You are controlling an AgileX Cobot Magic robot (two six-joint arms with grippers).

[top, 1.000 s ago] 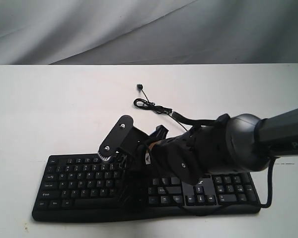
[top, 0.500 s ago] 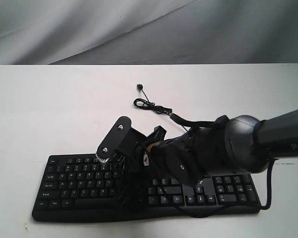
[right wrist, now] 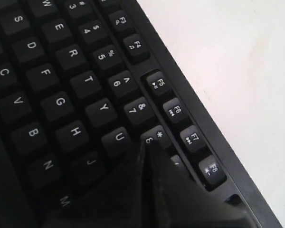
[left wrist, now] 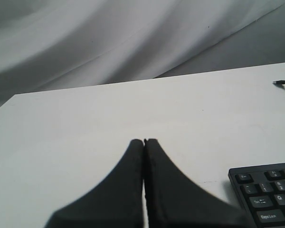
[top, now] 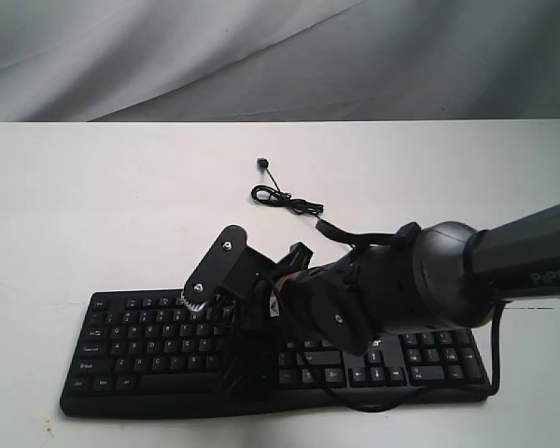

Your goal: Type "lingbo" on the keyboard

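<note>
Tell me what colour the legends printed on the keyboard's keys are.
White, on the black keyboard; they show best in the right wrist view.

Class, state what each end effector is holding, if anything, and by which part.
Nothing. The left end effector and the right end effector are both shut on nothing, the right at the keyboard.

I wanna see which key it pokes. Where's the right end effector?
In the right wrist view, the right end effector is over the keyboard, its tip between the U key and the 8 key.
</note>
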